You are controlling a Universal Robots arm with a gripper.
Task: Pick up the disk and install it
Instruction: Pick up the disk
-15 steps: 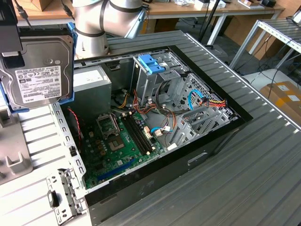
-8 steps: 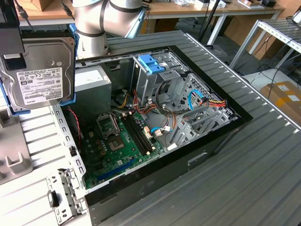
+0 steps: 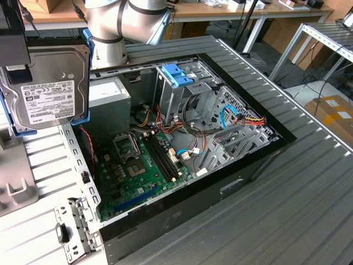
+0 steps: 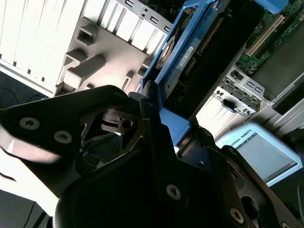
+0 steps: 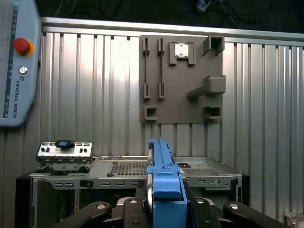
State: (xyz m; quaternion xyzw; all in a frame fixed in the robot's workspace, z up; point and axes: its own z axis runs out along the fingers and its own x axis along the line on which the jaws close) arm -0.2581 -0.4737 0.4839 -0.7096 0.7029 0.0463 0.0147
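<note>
The jaws of the black gripper [image 5: 164,210] are clamped on the grey metal disk [image 3: 47,88] in its light-blue plastic carrier, held aloft beside the open black computer case [image 3: 220,201].

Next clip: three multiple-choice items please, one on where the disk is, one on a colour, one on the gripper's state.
1. Where is the disk? A in the drive cage; B on the motherboard; C aloft outside the case, at the exterior view's left.
2. Its carrier frame is: A red; B blue; C yellow.
3. The gripper is: A open; B shut on the disk; C lying on the table.
Answers: C, it hangs beside the case; B, blue edges border it; B, it clamps the frame in both wrist views.
</note>
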